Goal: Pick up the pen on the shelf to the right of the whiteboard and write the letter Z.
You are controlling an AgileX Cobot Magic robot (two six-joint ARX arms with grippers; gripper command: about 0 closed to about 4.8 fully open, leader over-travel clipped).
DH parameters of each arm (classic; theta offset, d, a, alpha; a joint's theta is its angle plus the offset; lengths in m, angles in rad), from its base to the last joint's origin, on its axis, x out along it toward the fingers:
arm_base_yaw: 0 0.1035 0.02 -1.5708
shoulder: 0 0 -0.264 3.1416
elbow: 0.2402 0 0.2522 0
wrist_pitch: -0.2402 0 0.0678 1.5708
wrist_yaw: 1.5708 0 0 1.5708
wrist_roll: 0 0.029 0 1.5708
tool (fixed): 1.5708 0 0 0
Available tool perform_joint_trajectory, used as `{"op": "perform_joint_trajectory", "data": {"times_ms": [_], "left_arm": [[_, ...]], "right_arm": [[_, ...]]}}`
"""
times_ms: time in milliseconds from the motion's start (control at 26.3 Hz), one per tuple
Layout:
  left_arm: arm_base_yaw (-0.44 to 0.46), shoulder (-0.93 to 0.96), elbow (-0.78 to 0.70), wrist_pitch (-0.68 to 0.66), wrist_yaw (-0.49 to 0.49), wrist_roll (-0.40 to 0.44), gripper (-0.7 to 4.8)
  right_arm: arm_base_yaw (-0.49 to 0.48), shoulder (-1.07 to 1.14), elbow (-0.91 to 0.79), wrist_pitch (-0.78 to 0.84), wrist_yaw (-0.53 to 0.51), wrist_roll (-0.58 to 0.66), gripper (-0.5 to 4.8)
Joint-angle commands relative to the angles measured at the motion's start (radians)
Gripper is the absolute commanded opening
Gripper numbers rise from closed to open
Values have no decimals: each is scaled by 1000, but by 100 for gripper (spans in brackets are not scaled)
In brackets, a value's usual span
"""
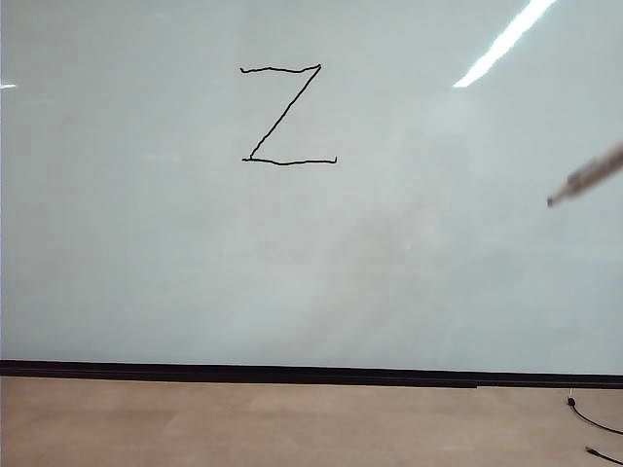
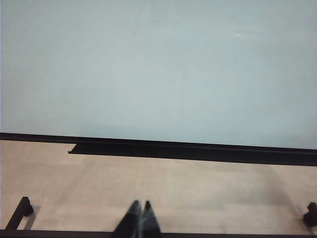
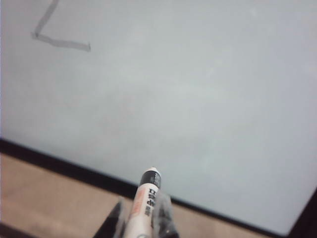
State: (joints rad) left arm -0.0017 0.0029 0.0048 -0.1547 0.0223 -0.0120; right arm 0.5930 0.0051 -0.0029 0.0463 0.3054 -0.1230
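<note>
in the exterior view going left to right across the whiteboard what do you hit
The letter Z on the whiteboard → the bright ceiling-light reflection → the pen coming in from the right edge, tip clear of the letter. The right gripper holding it is outside this view.

A tan, wood-toned floor [image 1: 243, 423] runs along the bottom of the exterior view, matte and evenly lit. At its far right a thin black cable [image 1: 594, 420] trails across it toward the edge of the picture. A bright streak of ceiling light [image 1: 506, 41] slants across the glossy upper right, with a faint small glint at the far left edge. In the left wrist view, low black frame feet [image 2: 22, 210] rest on the floor at either side. The light is soft and cool, with no hard shadows.
</note>
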Motion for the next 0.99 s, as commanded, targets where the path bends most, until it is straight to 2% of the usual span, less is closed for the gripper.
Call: {"op": "perform_joint_trajectory", "data": {"times_ms": [38, 228, 304, 456, 569, 797, 987], "left_arm": [[0, 0, 2, 6, 0, 4, -5], [0, 0, 2, 5, 0, 4, -5], [0, 0, 2, 5, 0, 4, -4], [0, 0, 2, 5, 0, 4, -4], [0, 0, 2, 5, 1, 4, -4], [0, 0, 2, 5, 0, 4, -4], [0, 0, 2, 5, 0, 4, -4]], "right_arm": [[1, -4, 3, -21, 7, 12, -7], [-23, -4, 4, -49, 11, 11, -8], [-90, -4, 4, -29, 3, 12, -7], [-224, -4, 4, 10, -87, 16, -7], [-384, -4, 4, 23, -188, 45, -7], [-529, -4, 3, 26, -238, 56, -7], [-547, -4, 3, 26, -236, 67, -7]]}}
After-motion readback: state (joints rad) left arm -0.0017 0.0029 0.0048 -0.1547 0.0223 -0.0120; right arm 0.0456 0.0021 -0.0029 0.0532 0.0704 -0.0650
